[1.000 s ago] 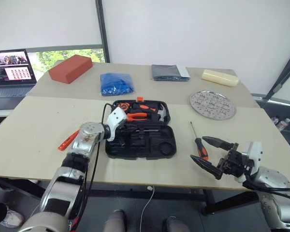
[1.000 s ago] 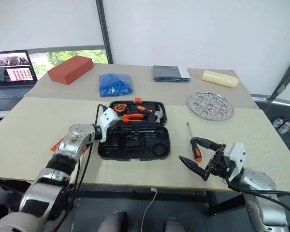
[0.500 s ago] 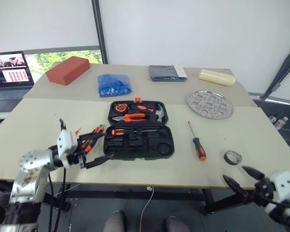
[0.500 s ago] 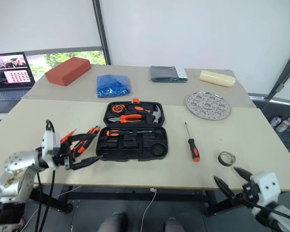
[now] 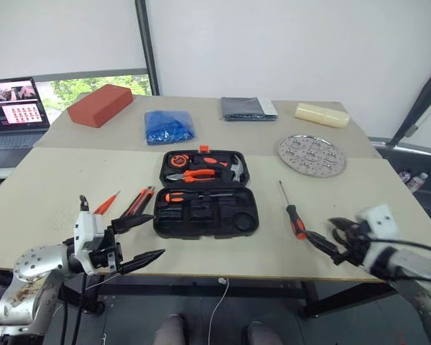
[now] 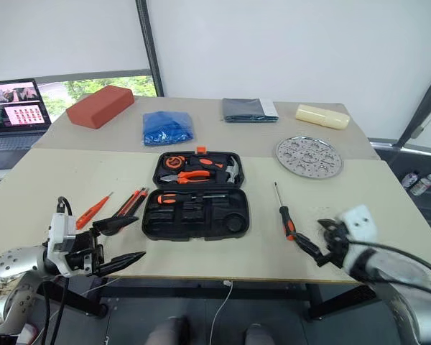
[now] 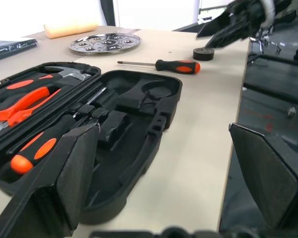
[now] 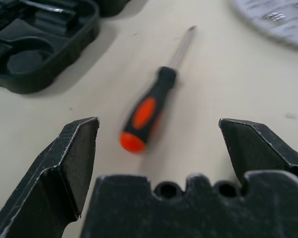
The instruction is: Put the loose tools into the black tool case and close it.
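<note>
Left pincer (image 5: 140,238) withdrawn from black tool case (image 5: 205,203); perforated plate (image 5: 312,154) beyond.

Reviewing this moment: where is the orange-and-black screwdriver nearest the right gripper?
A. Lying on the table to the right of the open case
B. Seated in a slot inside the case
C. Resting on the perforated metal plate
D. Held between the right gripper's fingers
A. The screwdriver lies flat on the table, to the right of the open black tool case, with the open right gripper just short of its handle.
</note>
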Tool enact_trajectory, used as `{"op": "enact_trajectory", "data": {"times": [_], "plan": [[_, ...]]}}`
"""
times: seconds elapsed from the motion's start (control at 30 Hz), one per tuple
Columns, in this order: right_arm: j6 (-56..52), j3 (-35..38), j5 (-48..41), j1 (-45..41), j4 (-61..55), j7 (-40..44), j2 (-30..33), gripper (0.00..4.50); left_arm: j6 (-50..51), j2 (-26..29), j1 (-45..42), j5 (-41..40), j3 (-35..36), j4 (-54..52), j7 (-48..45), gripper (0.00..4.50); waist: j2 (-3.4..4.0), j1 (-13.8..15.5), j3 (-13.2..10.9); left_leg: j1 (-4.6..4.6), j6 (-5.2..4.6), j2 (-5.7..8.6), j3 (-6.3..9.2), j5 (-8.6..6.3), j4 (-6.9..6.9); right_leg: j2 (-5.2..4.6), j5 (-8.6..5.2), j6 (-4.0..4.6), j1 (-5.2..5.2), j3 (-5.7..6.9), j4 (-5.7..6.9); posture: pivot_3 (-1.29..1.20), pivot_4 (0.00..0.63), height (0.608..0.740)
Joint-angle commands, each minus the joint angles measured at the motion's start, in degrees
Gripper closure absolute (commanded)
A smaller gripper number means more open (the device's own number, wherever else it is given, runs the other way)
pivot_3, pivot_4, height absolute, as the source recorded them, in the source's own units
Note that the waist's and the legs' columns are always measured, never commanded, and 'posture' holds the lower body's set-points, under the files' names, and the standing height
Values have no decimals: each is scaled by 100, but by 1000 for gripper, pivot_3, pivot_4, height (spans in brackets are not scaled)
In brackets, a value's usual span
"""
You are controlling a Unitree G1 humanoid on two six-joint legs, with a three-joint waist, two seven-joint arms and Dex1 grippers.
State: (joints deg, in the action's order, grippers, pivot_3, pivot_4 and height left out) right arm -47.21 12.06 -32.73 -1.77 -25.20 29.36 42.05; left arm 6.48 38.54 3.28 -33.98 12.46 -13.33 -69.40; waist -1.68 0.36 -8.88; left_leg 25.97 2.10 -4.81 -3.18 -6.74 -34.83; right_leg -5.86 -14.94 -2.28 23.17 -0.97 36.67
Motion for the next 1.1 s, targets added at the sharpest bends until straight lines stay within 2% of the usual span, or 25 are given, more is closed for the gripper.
{"op": "enact_trajectory", "data": {"times": [0.03, 0.1, 0.2, 0.37, 0.47, 0.63, 0.77, 0.87, 0.93, 1.1], "plan": [[-930, -471, 219, -736, 310, -557, -114, 0, 33, -40, 53, -80, -9, -335, 135, 34, -3, 1, 1, 16, -21, 0, 6, 13, 0, 8, 5, 9, 9, -1, 0, 0, 150, 740], [-1152, -699, 441, -1037, 534, -795, -189, 0, -2, -44, 58, -61, -18, -392, 180, 34, -9, 10, 0, 18, -40, -7, 17, 23, -2, 23, 4, 9, 8, -1, 0, 0, 150, 740], [-1344, -766, 662, -1302, 717, -1077, -307, 698, -13, -57, 99, -98, 6, -534, 267, 0, -9, 44, 0, 24, -39, -5, 17, 23, -2, 22, 0, 9, 13, -1, 1, 0, 150, 740], [-1601, -750, 850, -1398, 714, -1250, -360, 2367, 16, -77, 196, -172, 46, -713, 400, 0, -10, 28, 0, 27, -38, -6, 16, 22, -8, 22, 2, 8, 12, -2, 1, 0, 150, 740], [-865, -588, 845, -1412, 633, -991, -471, 3443, 61, -180, 245, -292, 141, -748, 588, 0, -10, 27, 0, 25, -36, -7, 16, 21, -9, 22, -2, 2, 12, -2, 3, 0, 150, 740], [1691, -660, 892, -1506, 627, 458, -558, 3471, 169, -381, 283, -478, 324, -811, 1013, 0, -9, 11, 0, 25, -36, -8, 17, 22, -8, 25, -16, -25, 12, -2, 3, 0, 150, 740], [2297, -1127, 615, -2461, 1121, 1727, -714, 3471, 99, -651, 375, -334, 604, -726, 1674, 0, -9, -70, -3, 21, -37, -15, 17, 22, -9, 35, -14, -30, 10, -6, 4, 0, 150, 740], [2966, -2259, 1517, -3425, 1978, 2747, -618, 3471, -77, -796, 537, -146, 712, -658, 1910, 0, -10, -109, -4, 16, -38, -19, 24, 23, -11, 43, -11, -26, 7, -5, 9, 0, 150, 740], [3424, -3029, 2240, -4205, 2890, 3188, -770, 3471, -134, -897, 681, -61, 716, -716, 2037, 0, -10, -144, -4, 10, -36, -21, 20, 22, -10, 44, -9, -19, 9, -5, 8, 0, 150, 740], [3786, -3882, 3326, -5176, 4416, 3349, -1112, 3471, -184, -988, 887, 66, 594, -918, 2127, 0, -13, -74, -6, 19, -31, -22, 19, 19, -4, 43, 7, 24, 20, 1, 11, 0, 150, 740]]}}
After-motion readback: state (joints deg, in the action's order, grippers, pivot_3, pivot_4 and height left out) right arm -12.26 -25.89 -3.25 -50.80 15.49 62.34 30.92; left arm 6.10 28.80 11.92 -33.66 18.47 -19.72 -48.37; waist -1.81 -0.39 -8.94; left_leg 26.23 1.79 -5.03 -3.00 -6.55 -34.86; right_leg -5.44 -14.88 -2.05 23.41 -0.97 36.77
